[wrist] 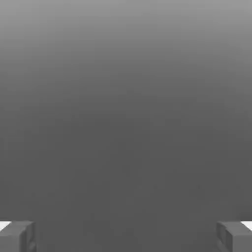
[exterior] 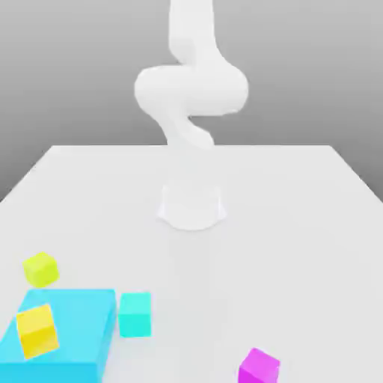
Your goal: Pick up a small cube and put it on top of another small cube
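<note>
Magenta cube (exterior: 259, 366): sat nearest, on the white table (exterior: 191, 277), toward the exterior view's right, turned at an angle, lower part cut off by the picture edge.
Blue slab (exterior: 82, 322): lay flat on the exterior view's left, near edge also cut off.
Yellow cube (exterior: 37, 331): rested on top of the slab, turned askew.
Turquoise cube (exterior: 135, 315): stood upright on the table just beside the slab, on its side toward the exterior view's right.
Lime cube (exterior: 40, 269): lay just past the slab's far edge, turned at an angle.
Task cubes: these four small ones; which was meant for lifting, could not tell.
White arm (exterior: 191, 90): rose beyond them all from its base (exterior: 191, 206), well apart from every cube.
Gripper (wrist: 126, 237): fingers (wrist: 22, 236) stood wide apart, nothing between them.
</note>
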